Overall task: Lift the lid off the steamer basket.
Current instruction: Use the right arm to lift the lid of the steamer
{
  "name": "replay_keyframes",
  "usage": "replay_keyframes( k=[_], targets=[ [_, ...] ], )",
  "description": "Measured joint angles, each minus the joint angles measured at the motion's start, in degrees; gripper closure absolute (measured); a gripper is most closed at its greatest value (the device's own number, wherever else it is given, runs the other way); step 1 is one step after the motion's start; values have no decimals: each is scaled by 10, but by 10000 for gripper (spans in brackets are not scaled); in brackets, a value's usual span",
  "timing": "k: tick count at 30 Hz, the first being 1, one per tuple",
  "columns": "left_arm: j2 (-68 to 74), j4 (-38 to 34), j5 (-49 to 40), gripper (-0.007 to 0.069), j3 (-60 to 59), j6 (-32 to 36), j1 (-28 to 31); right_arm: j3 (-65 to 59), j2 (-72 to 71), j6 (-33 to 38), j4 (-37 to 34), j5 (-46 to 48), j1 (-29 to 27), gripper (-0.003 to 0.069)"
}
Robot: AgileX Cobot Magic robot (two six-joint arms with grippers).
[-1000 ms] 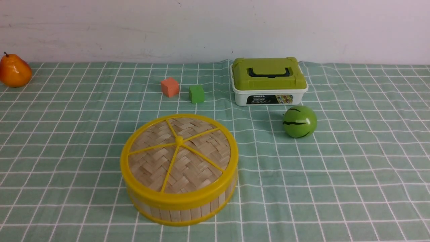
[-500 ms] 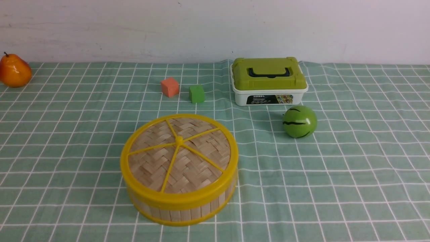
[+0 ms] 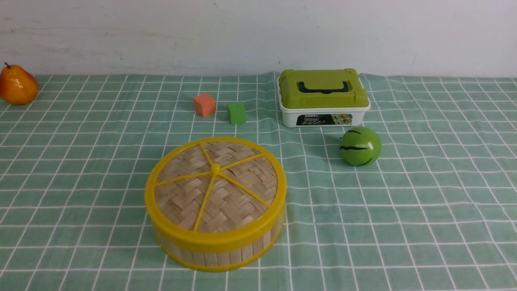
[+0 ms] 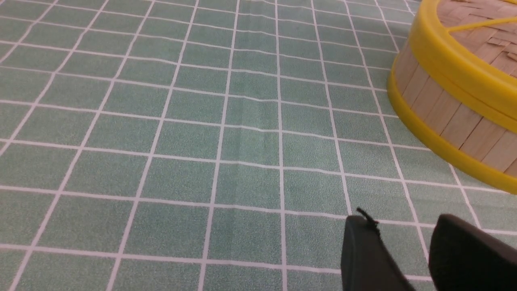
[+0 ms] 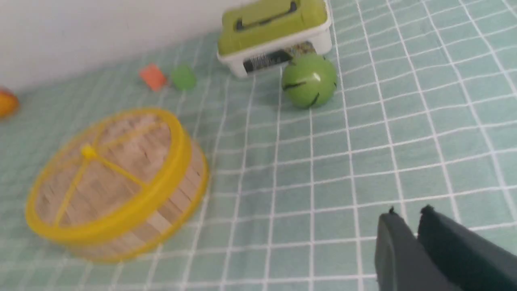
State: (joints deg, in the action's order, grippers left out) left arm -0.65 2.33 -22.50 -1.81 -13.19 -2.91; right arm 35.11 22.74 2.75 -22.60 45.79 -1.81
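The lid (image 3: 216,182), a woven bamboo disc with a yellow rim and spokes, sits flat on the steamer basket (image 3: 226,254) in the near middle of the checked cloth. Neither arm shows in the front view. In the left wrist view my left gripper (image 4: 400,220) hovers low over bare cloth, open and empty, with the basket's slat wall (image 4: 440,113) off to one side and the lid's rim (image 4: 452,56) above it. In the right wrist view my right gripper (image 5: 408,213) is shut on nothing, well away from the lid (image 5: 101,169) and the basket (image 5: 177,210).
A white box with a green top (image 3: 323,95) stands at the back, with a green striped ball (image 3: 360,146) just in front of it. An orange cube (image 3: 204,104) and a green cube (image 3: 236,112) lie behind the basket. An orange pear (image 3: 17,85) sits far left.
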Motion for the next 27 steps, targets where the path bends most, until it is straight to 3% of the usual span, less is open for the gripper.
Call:
replay_keyframes(
  k=[5,9,11,16,22,27],
  targets=[
    [0,0,0,386,0,0,0,199,173,148,-11,147,0,679],
    [0,0,0,386,0,0,0,316,287,210,-66,225,3,678],
    [0,0,0,386,0,0,0,410,380,241,-93,252,33,666],
    [0,0,0,386,0,0,0,557,510,224,-32,259,144,657],
    [0,0,0,386,0,0,0,706,680,132,152,260,306,648],
    [0,0,0,386,0,0,0,802,798,98,196,261,369,618]
  ],
)
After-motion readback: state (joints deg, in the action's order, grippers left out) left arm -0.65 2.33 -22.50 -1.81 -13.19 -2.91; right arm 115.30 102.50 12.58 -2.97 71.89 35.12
